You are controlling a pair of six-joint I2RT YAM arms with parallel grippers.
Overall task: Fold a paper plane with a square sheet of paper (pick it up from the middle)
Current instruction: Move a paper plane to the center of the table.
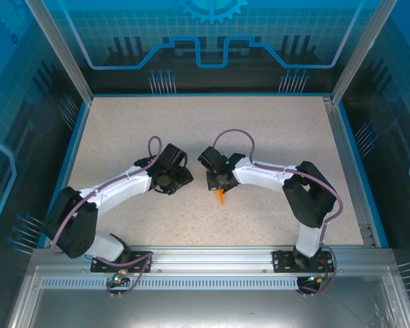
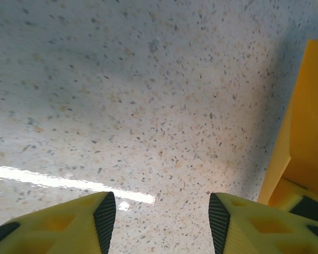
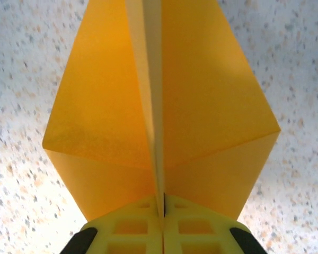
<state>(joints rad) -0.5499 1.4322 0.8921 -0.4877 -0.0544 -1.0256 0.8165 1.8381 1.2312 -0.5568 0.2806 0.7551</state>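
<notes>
Our right gripper (image 3: 163, 205) is pinched tight on the centre fold of the paper plane (image 3: 201, 106). The wings spread to either side of its fingers, and the nose is cut off at the frame's top edge. From above, the gripper hides most of the plane; one orange tip pokes out on its near side. Our left gripper (image 2: 162, 219) stands with jaws apart over the bare speckled table (image 1: 280, 137), with nothing between them. Blue-lit panels (image 1: 212, 41) wall the cell.
</notes>
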